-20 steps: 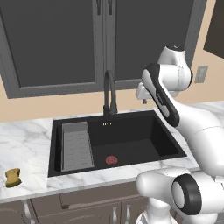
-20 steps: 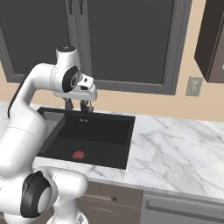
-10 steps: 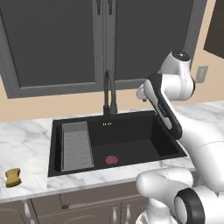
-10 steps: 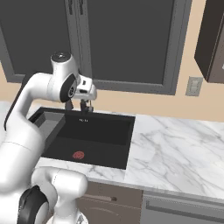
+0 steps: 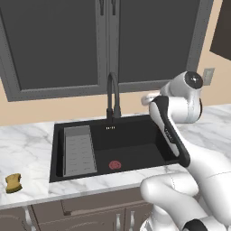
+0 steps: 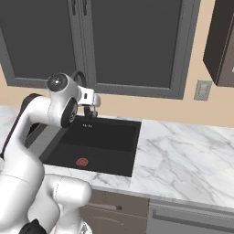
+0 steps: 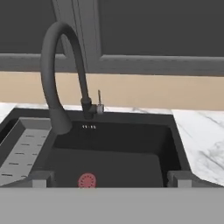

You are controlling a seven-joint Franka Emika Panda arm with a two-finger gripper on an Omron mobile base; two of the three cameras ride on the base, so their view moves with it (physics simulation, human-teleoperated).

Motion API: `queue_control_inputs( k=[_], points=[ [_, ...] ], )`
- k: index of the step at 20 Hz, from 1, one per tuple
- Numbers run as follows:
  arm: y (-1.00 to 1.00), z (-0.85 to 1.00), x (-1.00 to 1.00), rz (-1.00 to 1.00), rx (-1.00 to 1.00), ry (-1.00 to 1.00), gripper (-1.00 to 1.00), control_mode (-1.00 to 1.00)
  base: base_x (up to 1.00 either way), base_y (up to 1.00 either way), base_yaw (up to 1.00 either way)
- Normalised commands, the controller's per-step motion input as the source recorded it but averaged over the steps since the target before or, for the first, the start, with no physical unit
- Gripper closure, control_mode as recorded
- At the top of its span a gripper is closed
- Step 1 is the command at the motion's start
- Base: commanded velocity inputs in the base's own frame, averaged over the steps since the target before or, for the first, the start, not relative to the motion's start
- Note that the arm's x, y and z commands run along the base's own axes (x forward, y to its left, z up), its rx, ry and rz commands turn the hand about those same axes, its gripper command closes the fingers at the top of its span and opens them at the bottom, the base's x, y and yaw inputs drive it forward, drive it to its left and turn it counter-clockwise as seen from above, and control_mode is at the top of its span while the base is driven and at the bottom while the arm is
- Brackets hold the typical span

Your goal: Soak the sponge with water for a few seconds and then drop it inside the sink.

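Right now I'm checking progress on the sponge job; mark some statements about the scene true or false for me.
1. The sponge lies on the counter left of the sink. True.
2. Water runs from the faucet. False: no stream shows.
3. The pincer holds the sponge. False: it is open and empty, up by the faucet.
4. A grey rack sits in the sink's left part. True.
5. The drain is ringed red. True.

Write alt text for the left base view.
A black rectangular sink with a tall arched black faucet sits in a white marble counter. A small yellow-brown sponge lies on the counter far left; the white robot arm reaches over the sink's right side.
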Motion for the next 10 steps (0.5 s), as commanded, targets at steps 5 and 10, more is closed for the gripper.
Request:
queue_control_inputs(
  k=[5, 10],
  points=[
    [-0.03, 0.00, 0.00, 0.04, 0.00, -0.09, -1.00, -1.00, 0.00, 0.00, 0.00],
    [-0.13, 0.00, 0.00, 0.08, 0.00, -0.06, -1.00, -1.00, 0.00, 0.00, 0.00]
  ],
)
